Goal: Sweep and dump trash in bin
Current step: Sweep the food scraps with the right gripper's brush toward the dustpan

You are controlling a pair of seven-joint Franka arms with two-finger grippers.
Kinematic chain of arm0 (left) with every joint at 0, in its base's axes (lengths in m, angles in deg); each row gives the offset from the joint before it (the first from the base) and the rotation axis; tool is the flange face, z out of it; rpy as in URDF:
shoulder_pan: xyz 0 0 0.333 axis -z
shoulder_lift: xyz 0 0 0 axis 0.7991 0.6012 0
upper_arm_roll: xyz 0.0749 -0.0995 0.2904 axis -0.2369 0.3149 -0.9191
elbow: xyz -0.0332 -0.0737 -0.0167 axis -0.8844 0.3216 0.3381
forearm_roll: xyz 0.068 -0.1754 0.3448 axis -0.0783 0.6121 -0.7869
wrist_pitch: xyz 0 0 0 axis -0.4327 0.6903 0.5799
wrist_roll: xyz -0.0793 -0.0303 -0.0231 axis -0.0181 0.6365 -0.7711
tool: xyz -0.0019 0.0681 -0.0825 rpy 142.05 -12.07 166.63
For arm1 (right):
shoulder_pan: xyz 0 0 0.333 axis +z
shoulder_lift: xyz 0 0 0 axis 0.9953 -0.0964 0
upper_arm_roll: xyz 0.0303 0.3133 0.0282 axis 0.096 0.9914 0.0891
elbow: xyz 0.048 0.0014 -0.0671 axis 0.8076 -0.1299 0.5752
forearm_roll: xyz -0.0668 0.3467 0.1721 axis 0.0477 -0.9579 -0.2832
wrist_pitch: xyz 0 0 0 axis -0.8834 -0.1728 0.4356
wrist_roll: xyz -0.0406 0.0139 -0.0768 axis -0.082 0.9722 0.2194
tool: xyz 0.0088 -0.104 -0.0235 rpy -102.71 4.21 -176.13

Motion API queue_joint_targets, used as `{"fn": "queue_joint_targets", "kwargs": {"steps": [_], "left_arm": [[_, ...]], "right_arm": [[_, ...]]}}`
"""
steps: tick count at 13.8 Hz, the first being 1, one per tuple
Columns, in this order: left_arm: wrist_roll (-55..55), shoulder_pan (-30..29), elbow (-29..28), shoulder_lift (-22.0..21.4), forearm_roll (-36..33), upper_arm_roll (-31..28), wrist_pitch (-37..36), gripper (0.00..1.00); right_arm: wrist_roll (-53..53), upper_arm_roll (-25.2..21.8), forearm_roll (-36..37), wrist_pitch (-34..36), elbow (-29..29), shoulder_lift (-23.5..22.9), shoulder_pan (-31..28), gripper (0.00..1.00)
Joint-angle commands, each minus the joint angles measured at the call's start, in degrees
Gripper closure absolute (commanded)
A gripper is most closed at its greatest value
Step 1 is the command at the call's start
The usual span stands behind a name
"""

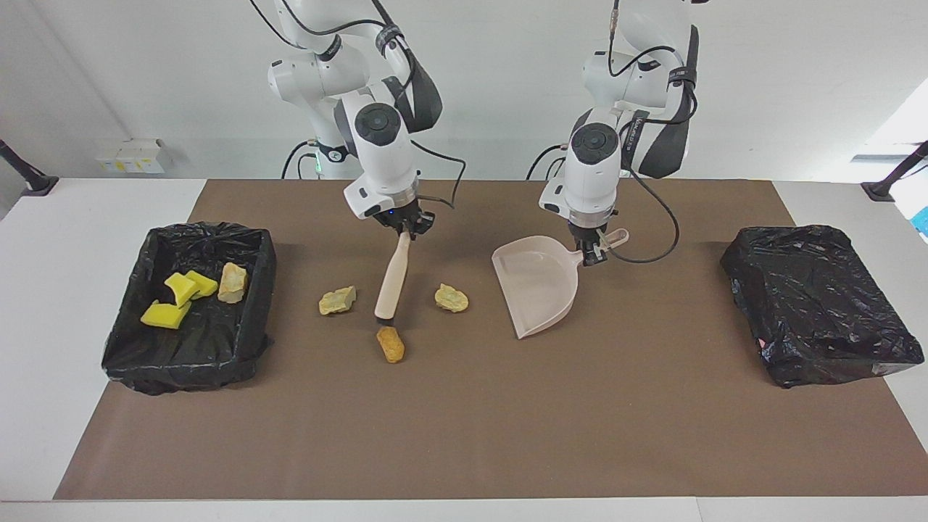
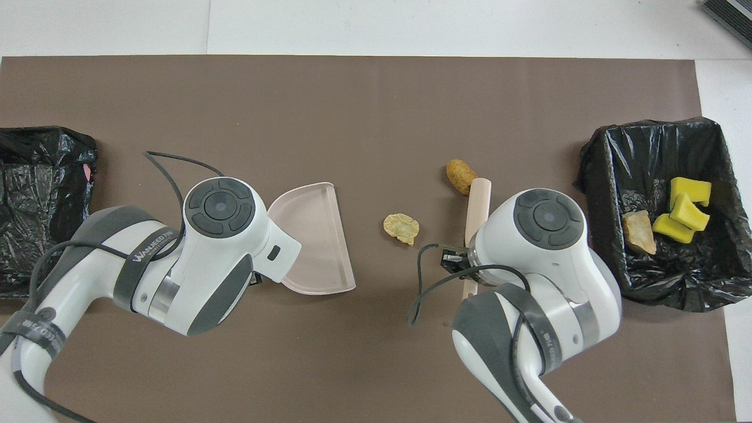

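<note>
The trash is split: three lumps (image 1: 391, 344) lie on the mat near the brush (image 1: 392, 275), four pieces (image 1: 177, 299) in the right arm's bin (image 1: 123, 341). The right gripper (image 1: 406, 226) clamps the brush, the left gripper (image 1: 594, 250) clamps the dustpan (image 1: 536, 290).

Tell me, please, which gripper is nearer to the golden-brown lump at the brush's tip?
Right. The right gripper holds the brush, whose tip is beside the golden-brown lump. The left gripper holds the dustpan toward the left arm's end of the table.
</note>
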Motion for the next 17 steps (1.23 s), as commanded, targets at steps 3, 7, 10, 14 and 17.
{"fn": "queue_joint_targets", "kwargs": {"steps": [3, 7, 10, 14, 17], "left_arm": [[-3.24, 1.03, -1.61, -0.84, -0.8, -0.4, 4.23, 1.0], [-6.13, 1.99, -1.79, 1.24, -0.8, -0.4, 5.19, 1.0], [-6.93, 2.17, -1.7, 1.79, -0.8, -0.4, 4.5, 1.0], [-7.02, 3.05, -1.87, 1.62, -0.89, -0.4, 3.97, 1.0], [-7.37, 3.14, -2.22, 1.44, -0.89, -0.48, 3.8, 1.0]], "right_arm": [[9.34, 0.55, 5.95, 3.92, -4.93, 6.61, -9.09, 1.0], [20.4, 0.55, 6.84, -2.66, -16.97, 13.47, -16.57, 1.0], [19.21, 0.63, 6.04, -8.72, -21.74, 13.93, -15.96, 1.0], [18.58, 0.72, 5.87, -16.03, -17.81, 5.86, -11.66, 1.0], [19.38, 0.81, 5.95, -15.07, -10.95, 0.23, -7.8, 1.0]]}}
